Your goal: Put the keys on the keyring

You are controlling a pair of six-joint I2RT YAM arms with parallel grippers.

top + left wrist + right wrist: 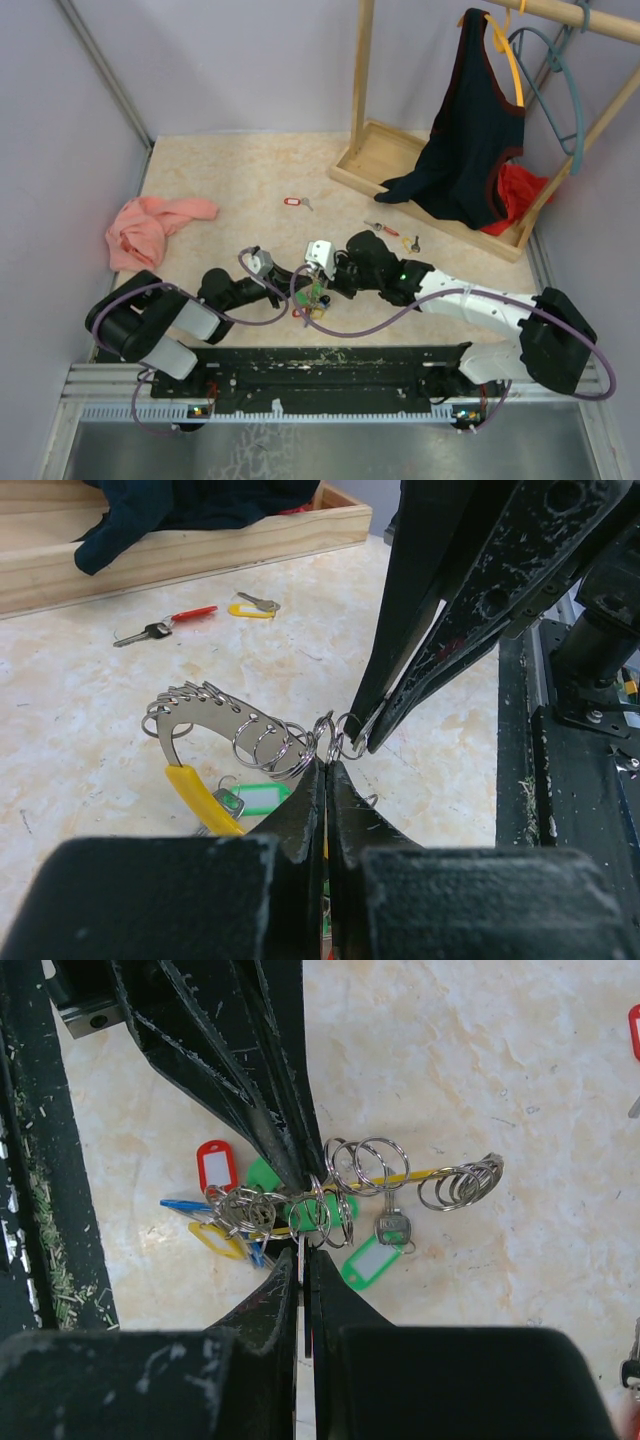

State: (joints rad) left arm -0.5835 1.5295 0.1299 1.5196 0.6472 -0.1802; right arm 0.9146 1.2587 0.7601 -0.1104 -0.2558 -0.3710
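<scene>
Left wrist: left gripper [328, 768] and right gripper [357, 743] pinch the keyring [215, 712], jaws closed. Loose keys [195, 612] lie at eleven o'clock.

Top view: bunch of multicoloured plastic-tagged keys on thin silvery metal ring [317, 294], too small to count. Right wrist view: red plastic key tag [635, 1032] cut off at 3 o'clock edge.

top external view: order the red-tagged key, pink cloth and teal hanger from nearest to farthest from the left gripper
From the left gripper:
1. red-tagged key, just beyond it, centre
2. pink cloth, far left
3. teal hanger, hanging back right
</scene>
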